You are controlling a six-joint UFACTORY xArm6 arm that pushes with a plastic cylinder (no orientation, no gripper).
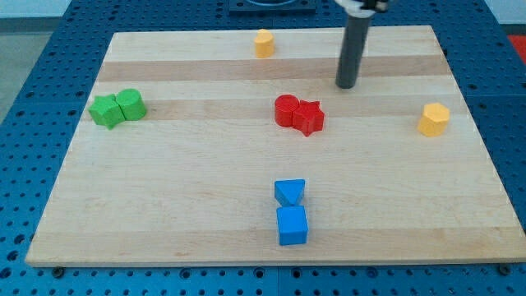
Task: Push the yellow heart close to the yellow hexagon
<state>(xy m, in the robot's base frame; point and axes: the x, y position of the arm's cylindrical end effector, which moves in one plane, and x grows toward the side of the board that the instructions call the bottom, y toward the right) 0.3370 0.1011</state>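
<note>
Camera view: small yellow heart [263, 43] near the top edge; my tip [346, 85] bare, touching nothing.

The dark cylindrical rod [355, 49] is cut off by the view's top edge; the arm above it is out of frame. The small yellow block [263, 43] near the wooden board's [164, 189] top edge is too small to confirm its shape

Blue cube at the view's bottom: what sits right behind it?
A blue triangular block sits directly behind the blue cube, towards the view's top, touching it or nearly so. Their facing sides are hidden. My tip is far off, upper right.
</note>
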